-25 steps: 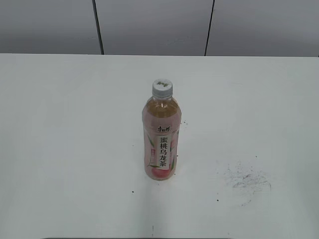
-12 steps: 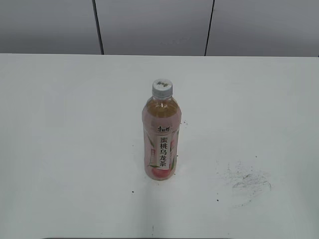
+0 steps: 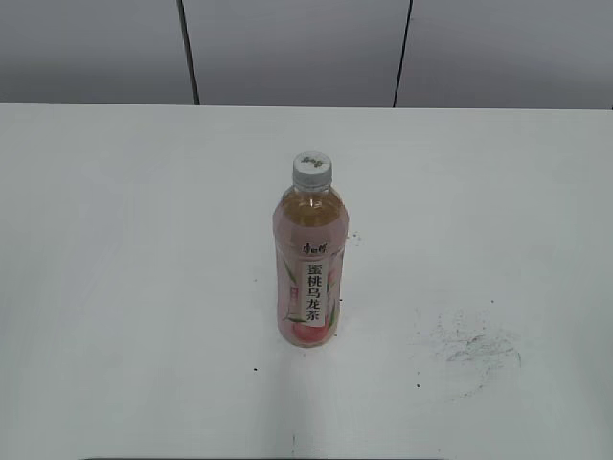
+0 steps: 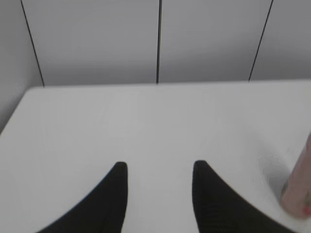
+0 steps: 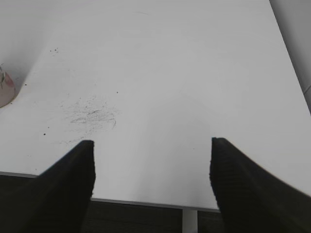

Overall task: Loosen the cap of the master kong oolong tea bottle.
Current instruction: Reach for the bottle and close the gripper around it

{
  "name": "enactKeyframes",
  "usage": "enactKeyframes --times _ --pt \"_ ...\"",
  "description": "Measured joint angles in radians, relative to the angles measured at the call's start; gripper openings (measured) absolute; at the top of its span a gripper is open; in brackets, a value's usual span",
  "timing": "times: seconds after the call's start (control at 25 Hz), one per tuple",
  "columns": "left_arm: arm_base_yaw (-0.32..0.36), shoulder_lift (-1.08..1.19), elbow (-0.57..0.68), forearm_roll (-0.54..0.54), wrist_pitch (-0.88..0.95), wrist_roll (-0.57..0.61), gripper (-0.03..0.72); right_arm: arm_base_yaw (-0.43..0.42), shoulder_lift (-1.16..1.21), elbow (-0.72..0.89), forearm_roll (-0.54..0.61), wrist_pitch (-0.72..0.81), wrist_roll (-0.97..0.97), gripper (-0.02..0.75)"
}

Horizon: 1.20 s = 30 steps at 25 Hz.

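The master kong oolong tea bottle stands upright in the middle of the white table, pink label with a white strip of characters facing me. Its white-grey ribbed cap sits on top. Neither arm shows in the exterior view. In the left wrist view my left gripper is open and empty, and the bottle's base shows at the right edge. In the right wrist view my right gripper is open and empty near the table's front edge, with the bottle's base at the far left.
The white table has a grey scuff mark to the right of the bottle, also in the right wrist view. A grey panelled wall stands behind the table. The table's front edge lies under my right gripper.
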Motion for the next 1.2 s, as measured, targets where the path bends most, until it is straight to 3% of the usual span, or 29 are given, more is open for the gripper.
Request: enactKeyframes --times 0.32,0.56,0.76,1.0,1.2 --pt "0.0 0.21 -0.002 -0.048 -0.331 0.002 0.445 0.0 0.0 0.0 0.0 0.0 0.0 0.555" --pt "0.0 0.487 -0.002 -0.177 -0.62 0.002 0.458 0.0 0.0 0.0 0.0 0.0 0.0 0.555" --pt "-0.014 0.697 -0.002 -0.201 -0.891 0.002 0.459 0.0 0.0 0.0 0.0 0.0 0.0 0.555" --pt "-0.093 0.975 0.006 -0.078 -1.164 0.002 0.459 0.0 0.0 0.0 0.0 0.0 0.0 0.555" --pt "-0.165 1.158 0.051 -0.05 -1.414 -0.003 0.459 0.0 0.0 0.0 -0.001 0.0 0.0 0.555"
